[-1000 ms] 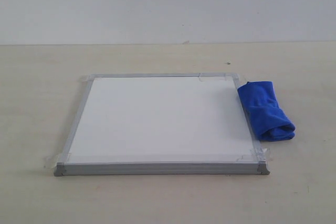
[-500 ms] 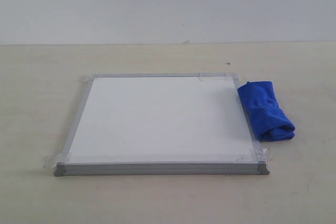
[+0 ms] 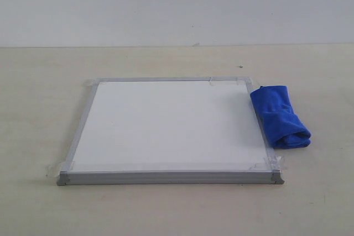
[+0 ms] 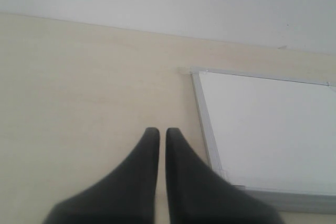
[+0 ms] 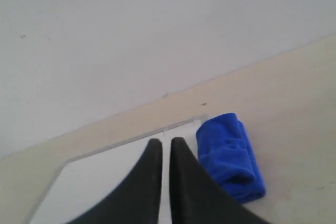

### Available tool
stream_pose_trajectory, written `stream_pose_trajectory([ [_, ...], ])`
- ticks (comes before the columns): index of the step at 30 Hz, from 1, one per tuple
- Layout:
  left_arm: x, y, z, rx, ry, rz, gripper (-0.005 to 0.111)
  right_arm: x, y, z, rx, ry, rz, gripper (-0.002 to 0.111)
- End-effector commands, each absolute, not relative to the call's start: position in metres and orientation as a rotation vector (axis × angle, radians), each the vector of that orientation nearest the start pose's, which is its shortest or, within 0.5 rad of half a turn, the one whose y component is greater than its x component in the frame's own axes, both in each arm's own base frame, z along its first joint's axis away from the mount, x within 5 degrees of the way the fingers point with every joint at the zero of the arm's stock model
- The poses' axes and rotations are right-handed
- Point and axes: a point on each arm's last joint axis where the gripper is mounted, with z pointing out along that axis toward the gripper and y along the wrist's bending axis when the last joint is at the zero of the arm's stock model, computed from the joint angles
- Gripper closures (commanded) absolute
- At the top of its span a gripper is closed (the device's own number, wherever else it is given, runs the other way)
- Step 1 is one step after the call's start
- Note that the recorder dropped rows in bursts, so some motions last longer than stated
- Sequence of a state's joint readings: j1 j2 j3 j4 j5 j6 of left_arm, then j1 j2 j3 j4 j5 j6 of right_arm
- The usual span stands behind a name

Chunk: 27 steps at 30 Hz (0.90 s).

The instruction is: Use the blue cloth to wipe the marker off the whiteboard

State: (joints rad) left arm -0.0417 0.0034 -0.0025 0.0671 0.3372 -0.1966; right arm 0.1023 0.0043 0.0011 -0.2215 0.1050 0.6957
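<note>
Since corner tape pins it flat for wiping, we list the whiteboard (image 3: 168, 125) mid-table, no marker visible on it. The blue cloth (image 3: 279, 116), bunched, lies touching its right frame. Left gripper (image 4: 158, 132) and right gripper (image 5: 161, 141): jaws nearly together, empty, aloft.

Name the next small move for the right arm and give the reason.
Probably open the right gripper and lower it toward the blue cloth. Its fingers are nearly together and empty, and the cloth lies untouched on the table against the whiteboard.
</note>
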Motion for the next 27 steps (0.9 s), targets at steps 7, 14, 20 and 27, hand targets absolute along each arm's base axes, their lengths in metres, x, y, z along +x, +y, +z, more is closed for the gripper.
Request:
stream_pose_trajectory([
  [7, 0.054, 0.000, 0.183, -0.106, 1.811, -0.110, 0.102, 0.053, 0.007, 0.183, -0.025, 1.817, 0.155, 0.107],
  [14, 0.054, 0.000, 0.183, -0.106, 1.811, -0.110, 0.102, 0.053, 0.007, 0.182, -0.013, 1.828, 0.165, 0.107],
  [20, 0.054, 0.000, 0.183, -0.106, 1.811, -0.110, 0.102, 0.053, 0.007, 0.182, -0.013, 1.828, 0.165, 0.107],
  [27, 0.054, 0.000, 0.183, -0.106, 1.811, -0.110, 0.102, 0.053, 0.007, 0.182, -0.009, 1.828, 0.168, 0.107],
])
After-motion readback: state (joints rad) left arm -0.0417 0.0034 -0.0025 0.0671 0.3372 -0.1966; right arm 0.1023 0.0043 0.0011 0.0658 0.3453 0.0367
